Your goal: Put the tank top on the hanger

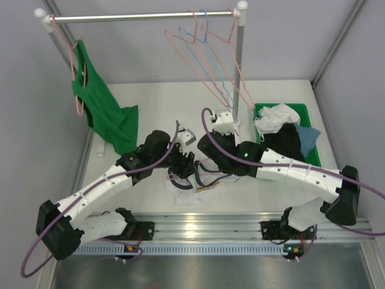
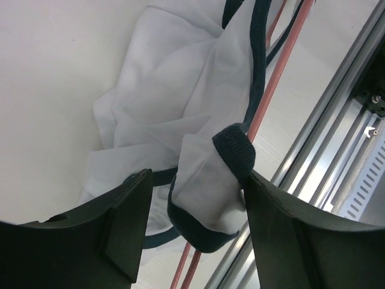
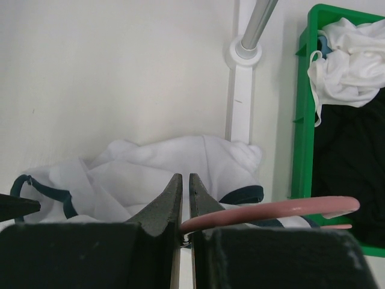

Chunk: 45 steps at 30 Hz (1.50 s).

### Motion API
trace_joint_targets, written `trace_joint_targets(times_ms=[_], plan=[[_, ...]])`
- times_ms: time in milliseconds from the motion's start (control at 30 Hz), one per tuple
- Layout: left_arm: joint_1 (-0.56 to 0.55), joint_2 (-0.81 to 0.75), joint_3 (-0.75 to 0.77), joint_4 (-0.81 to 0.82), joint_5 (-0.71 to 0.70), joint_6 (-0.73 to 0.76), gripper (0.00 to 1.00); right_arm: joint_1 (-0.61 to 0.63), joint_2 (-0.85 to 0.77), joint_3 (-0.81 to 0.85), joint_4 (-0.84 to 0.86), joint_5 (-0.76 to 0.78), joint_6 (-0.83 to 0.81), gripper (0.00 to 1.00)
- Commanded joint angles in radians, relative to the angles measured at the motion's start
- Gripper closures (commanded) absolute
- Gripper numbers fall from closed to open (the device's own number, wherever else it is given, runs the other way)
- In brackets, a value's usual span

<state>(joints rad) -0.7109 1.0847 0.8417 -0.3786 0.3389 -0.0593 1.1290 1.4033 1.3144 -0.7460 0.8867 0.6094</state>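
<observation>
Tank top (image 2: 174, 102) lies crumpled on the table (image 2: 54, 72) at the near edge, between both arms. Rack post (image 3: 255, 24) and green bin (image 3: 301, 120) of clothes stand just behind it. Its navy strap fold lies across the hanger (image 2: 274, 84) wire, between the spread jaws of the left gripper (image 2: 197, 186), touching one. Right gripper (image 3: 181, 186) jaws are pressed together, pinching the hanger.

The tank top (image 2: 180, 90) is soft, matt cloth; the hanger (image 2: 269, 90), smooth coated wire; the bin (image 3: 301, 120), glossy green plastic.

Overhead camera looks down; close wrist cameras seemingly share tank top (image 2: 180, 108).
</observation>
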Motion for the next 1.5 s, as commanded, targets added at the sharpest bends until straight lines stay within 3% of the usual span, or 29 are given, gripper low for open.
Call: trace_joint_targets(times_ms=[0,267,433,733,767,833,1167,1467], plan=[[0.004,-0.014,0.030,0.009,-0.020,0.035,0.33,-0.014,-0.033,0.008,0.050,0.006,-0.010,1.00],[0.004,0.018,0.025,0.032,0.072,0.044,0.38,-0.014,-0.032,0.008,0.054,0.003,-0.013,1.00],[0.004,0.018,0.010,0.044,0.129,0.023,0.48,-0.012,-0.033,0.008,0.054,0.001,-0.014,1.00],[-0.002,0.029,-0.007,0.064,0.149,-0.036,0.83,-0.012,-0.036,0.008,0.056,0.001,-0.014,1.00],[-0.004,0.030,-0.010,0.066,0.146,-0.039,0.93,-0.012,-0.036,0.008,0.057,0.001,-0.014,1.00],[-0.013,0.024,-0.016,0.081,0.121,-0.056,1.00,-0.012,-0.036,0.009,0.056,0.001,-0.016,1.00],[-0.074,-0.120,-0.144,0.265,-0.069,-0.168,1.00,-0.012,-0.035,0.037,0.046,-0.006,-0.026,1.00],[-0.081,-0.229,-0.242,0.400,-0.115,-0.215,1.00,-0.011,-0.038,0.049,0.053,-0.015,-0.042,0.78]])
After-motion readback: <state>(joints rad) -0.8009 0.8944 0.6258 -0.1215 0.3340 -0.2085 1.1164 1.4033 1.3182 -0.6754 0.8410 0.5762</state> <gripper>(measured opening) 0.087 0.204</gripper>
